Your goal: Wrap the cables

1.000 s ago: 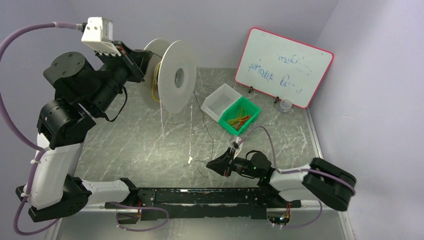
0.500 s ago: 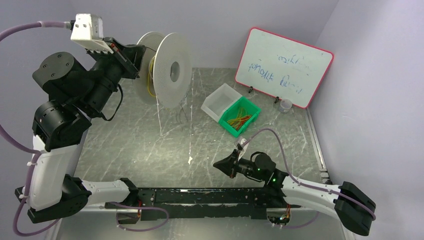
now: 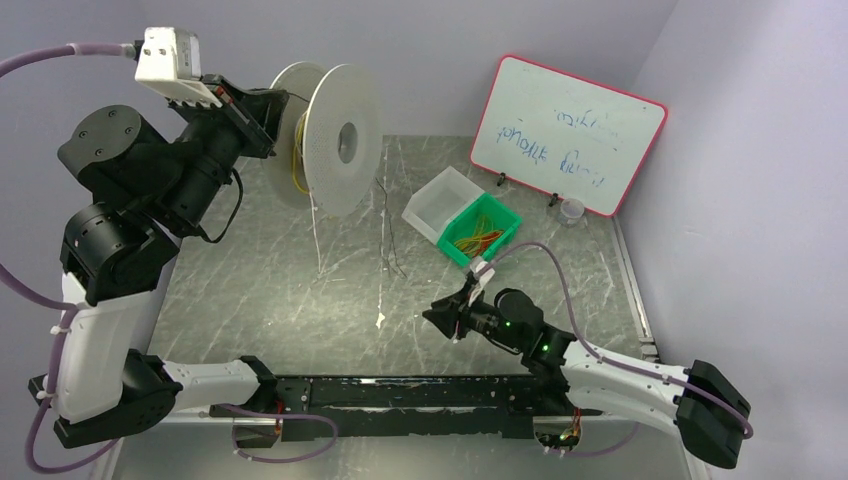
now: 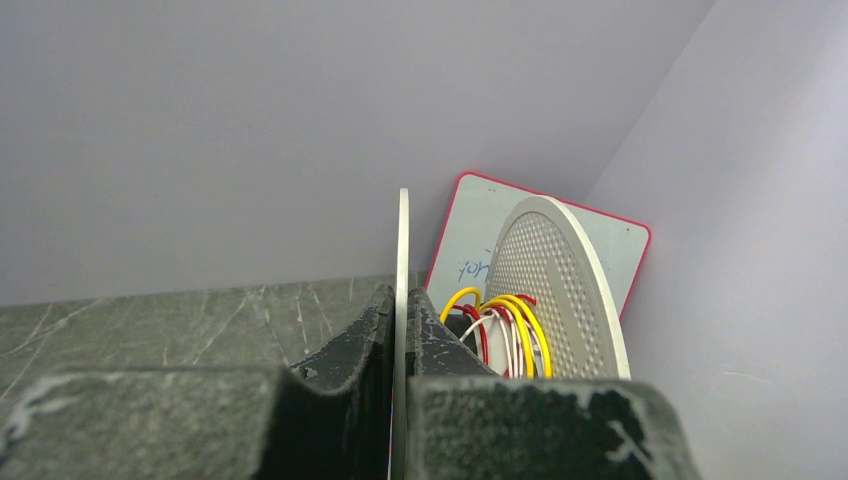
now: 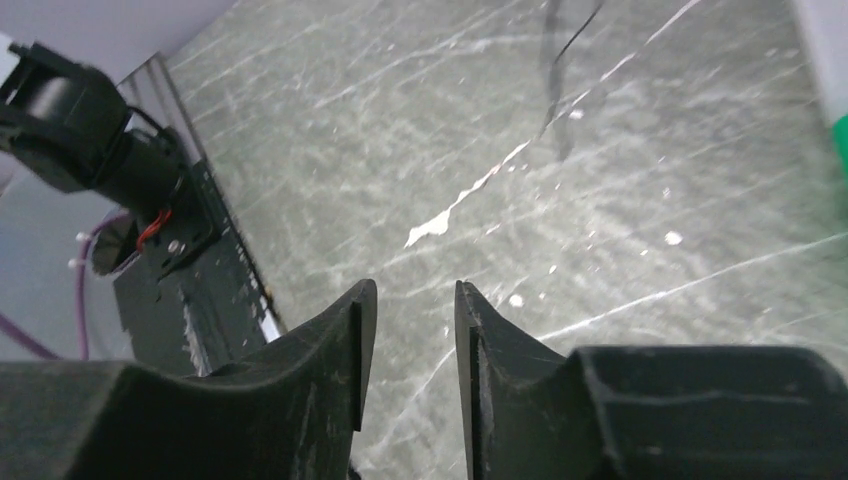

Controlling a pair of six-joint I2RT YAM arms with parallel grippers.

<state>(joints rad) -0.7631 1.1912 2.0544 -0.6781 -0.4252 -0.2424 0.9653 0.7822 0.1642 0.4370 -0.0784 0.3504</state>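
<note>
A white spool (image 3: 340,140) stands raised at the back left, with yellow, red and white cables (image 4: 505,330) wound on its hub. My left gripper (image 3: 268,112) is shut on the spool's near flange (image 4: 402,260), which runs edge-on between the jaws. A thin black cable (image 3: 386,232) hangs loose from the spool to the table; its end shows in the right wrist view (image 5: 558,45). A pale cable (image 3: 316,235) hangs beside it. My right gripper (image 3: 438,318) is open and empty over the table (image 5: 412,292), in front of and apart from the black cable's end.
A green bin (image 3: 503,240) holding several coloured cables and a white bin (image 3: 437,205) sit at mid right. A red-framed whiteboard (image 3: 565,135) leans at the back right, with a small clear cup (image 3: 571,210) by it. A black rail (image 3: 420,392) runs along the near edge.
The black cable moved away from my right gripper and now hangs nearer the spool. The spool shifted slightly left. My right gripper moved a little away from the near edge, empty.
</note>
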